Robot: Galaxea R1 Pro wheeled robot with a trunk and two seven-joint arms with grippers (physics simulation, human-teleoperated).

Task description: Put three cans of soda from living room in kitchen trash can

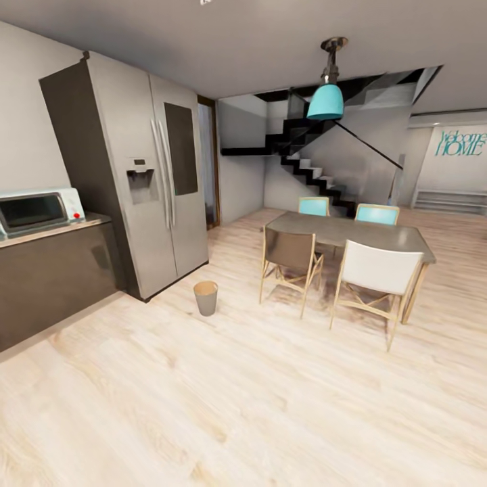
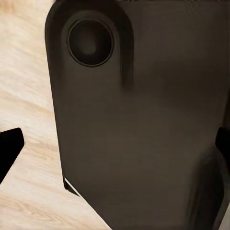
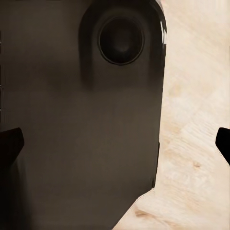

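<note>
The tash can [image 1: 205, 297], a small round tapered brown-tan bin, stands on the light wood kitchen floor just in front of the steel fridge [image 1: 145, 176]. The cans of soda are out of view, and so is the living room. In the left wrist view my left gripper [image 2: 117, 148] is open, its black fingertips [image 2: 10, 146] wide apart with nothing between them, over the robot's dark body. My right gripper [image 3: 115, 143] is open the same way in the right wrist view, fingertips [image 3: 9, 143] far apart and empty.
A dark counter [image 1: 54, 284] with a microwave [image 1: 37, 210] runs along the left wall. A grey dining table [image 1: 352, 233] with several chairs stands to the right of the bin. A black staircase [image 1: 318, 172] rises behind it, and a teal lamp [image 1: 326, 101] hangs above.
</note>
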